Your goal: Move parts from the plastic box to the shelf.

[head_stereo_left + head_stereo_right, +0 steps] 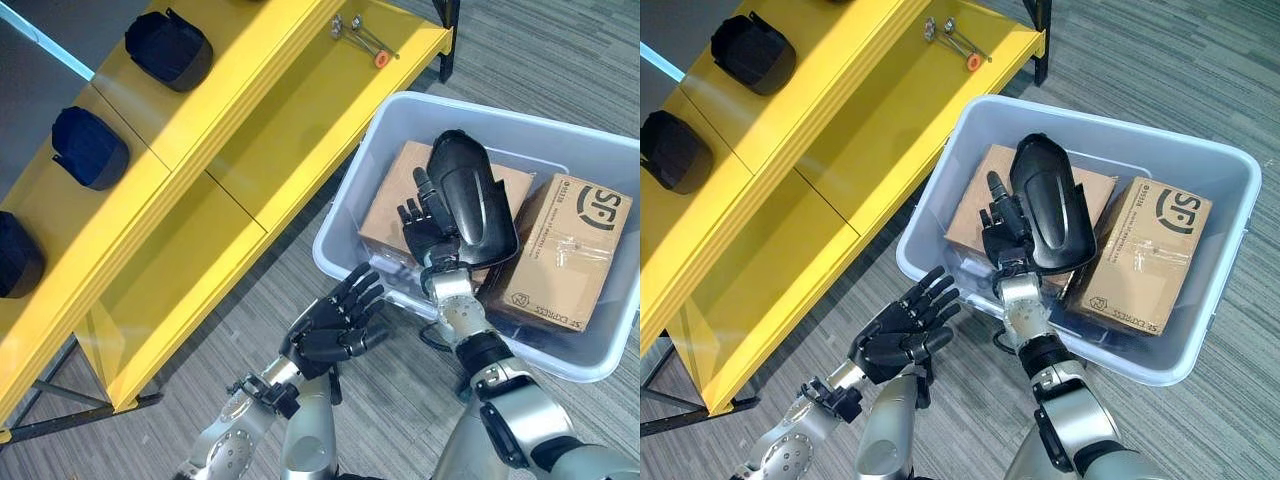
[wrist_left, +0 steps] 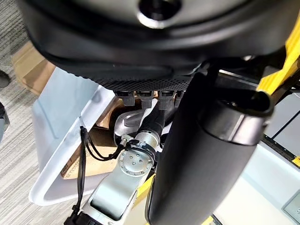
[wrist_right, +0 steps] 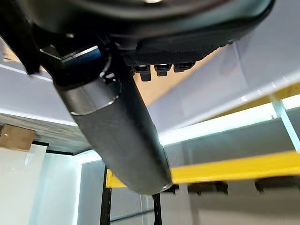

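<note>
From the eye views, the right hand was open beside a black part on the boxes in the bin. The left hand hovered open, near the yellow shelf. From the right wrist view, no part lay against the palm.

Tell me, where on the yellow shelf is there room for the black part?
The lower tray is mostly bare, from the small metal tools at its far end down past the divider. The upper tray is crowded with dark parts. The right hand is open beside the black part on the boxes.
</note>
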Motion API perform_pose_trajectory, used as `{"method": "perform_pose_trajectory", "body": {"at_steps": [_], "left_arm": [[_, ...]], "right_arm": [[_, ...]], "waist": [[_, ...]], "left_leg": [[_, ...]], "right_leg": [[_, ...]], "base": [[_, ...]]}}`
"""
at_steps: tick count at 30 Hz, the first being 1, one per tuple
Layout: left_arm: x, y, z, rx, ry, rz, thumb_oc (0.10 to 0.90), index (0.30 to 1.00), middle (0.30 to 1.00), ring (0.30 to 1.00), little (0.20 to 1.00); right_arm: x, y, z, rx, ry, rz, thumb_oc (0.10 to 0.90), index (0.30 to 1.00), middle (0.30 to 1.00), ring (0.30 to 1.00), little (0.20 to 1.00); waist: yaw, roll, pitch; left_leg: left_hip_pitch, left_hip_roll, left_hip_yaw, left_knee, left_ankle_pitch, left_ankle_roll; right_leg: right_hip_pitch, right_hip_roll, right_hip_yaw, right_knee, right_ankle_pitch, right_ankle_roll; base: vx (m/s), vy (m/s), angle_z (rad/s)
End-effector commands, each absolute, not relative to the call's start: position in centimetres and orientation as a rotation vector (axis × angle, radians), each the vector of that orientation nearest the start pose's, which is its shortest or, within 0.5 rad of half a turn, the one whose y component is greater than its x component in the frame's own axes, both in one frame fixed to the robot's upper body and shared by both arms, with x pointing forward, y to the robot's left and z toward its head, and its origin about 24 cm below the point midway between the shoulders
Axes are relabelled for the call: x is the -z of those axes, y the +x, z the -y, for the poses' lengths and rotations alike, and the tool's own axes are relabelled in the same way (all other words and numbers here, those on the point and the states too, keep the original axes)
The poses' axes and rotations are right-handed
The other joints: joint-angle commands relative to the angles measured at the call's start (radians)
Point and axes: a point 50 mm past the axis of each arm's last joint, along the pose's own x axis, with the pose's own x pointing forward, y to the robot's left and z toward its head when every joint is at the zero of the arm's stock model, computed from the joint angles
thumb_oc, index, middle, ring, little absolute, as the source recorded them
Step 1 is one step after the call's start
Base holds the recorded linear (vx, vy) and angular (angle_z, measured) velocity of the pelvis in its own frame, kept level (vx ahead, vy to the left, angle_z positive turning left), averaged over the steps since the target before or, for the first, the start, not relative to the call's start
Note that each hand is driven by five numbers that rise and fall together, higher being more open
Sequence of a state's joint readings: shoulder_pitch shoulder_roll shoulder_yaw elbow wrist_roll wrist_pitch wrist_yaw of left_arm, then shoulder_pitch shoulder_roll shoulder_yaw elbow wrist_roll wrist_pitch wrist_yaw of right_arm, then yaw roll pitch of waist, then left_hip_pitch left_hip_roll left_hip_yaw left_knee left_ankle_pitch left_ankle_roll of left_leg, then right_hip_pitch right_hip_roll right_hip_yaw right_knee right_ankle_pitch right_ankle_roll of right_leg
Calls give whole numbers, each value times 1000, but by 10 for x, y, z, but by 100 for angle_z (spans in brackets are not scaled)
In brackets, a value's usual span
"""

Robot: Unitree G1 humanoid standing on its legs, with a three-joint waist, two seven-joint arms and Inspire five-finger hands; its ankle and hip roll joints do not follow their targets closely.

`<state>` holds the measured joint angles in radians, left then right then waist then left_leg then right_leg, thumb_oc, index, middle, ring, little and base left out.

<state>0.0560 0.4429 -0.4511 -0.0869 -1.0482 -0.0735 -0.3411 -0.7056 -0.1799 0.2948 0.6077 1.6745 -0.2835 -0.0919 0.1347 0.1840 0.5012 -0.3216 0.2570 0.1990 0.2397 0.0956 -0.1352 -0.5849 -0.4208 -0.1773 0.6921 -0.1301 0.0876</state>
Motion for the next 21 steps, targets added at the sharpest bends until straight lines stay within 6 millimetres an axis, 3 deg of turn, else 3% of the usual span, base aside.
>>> {"method": "perform_pose_trajectory", "body": {"at_steps": [1, 2, 6, 8, 12, 17, 21], "left_arm": [[-85, 209, -103, 823, -704, 127, 900, 1000, 1000, 1000, 1000], [-86, 209, -102, 833, -700, 123, 900, 1000, 1000, 1000, 1000], [-88, 209, -100, 840, -691, 119, 900, 1000, 1000, 1000, 1000], [-89, 209, -100, 840, -690, 117, 900, 1000, 1000, 1000, 1000], [-89, 209, -101, 847, -677, 101, 900, 1000, 1000, 1000, 1000], [-89, 207, -101, 857, -670, 99, 900, 1000, 1000, 1000, 1000], [-90, 207, -102, 855, -667, 102, 900, 1000, 1000, 1000, 1000]], "right_arm": [[-191, 373, 71, -386, 1355, 181, 900, 1000, 1000, 1000, 1000], [-195, 371, 62, -413, 1333, 182, 900, 1000, 1000, 1000, 1000], [-202, 368, 54, -449, 1292, 202, 900, 1000, 1000, 1000, 1000], [-209, 366, 53, -485, 1189, 243, 900, 1000, 1000, 1000, 1000], [-231, 346, 39, -667, 1115, 345, 900, 1000, 1000, 1000, 1000], [-254, 328, 31, -769, 1065, 426, 900, 1000, 1000, 1000, 1000], [-272, 313, 31, -689, 802, 590, 900, 1000, 1000, 1000, 1000]], "waist": [[9, 14, 19], [13, 13, 19], [21, 9, 19], [24, 6, 19], [24, -9, 19], [24, -20, 19], [23, -32, 19]], "left_leg": [[37, -5, 3, 89, -98, 31], [38, -5, 2, 87, -96, 31], [44, -6, -2, 83, -95, 30], [49, -5, -3, 81, -97, 31], [59, -2, -8, 81, -97, 31], [64, -2, -13, 87, -102, 35], [67, -3, -19, 87, -100, 36]], "right_leg": [[125, 35, -32, -56, -15, 10], [127, 33, -34, -57, -11, 12], [137, 28, -42, -60, -7, 16], [144, 26, -46, -61, -7, 18], [157, 21, -55, -60, -2, 26], [168, 20, -61, -60, -2, 29], [179, 24, -65, -69, 0, 30]], "base": [[0, 0, 0], [0, 0, 0], [0, 0, 0], [0, 0, 0], [18, -24, 1], [18, -21, 4], [3, -3, 1]]}}
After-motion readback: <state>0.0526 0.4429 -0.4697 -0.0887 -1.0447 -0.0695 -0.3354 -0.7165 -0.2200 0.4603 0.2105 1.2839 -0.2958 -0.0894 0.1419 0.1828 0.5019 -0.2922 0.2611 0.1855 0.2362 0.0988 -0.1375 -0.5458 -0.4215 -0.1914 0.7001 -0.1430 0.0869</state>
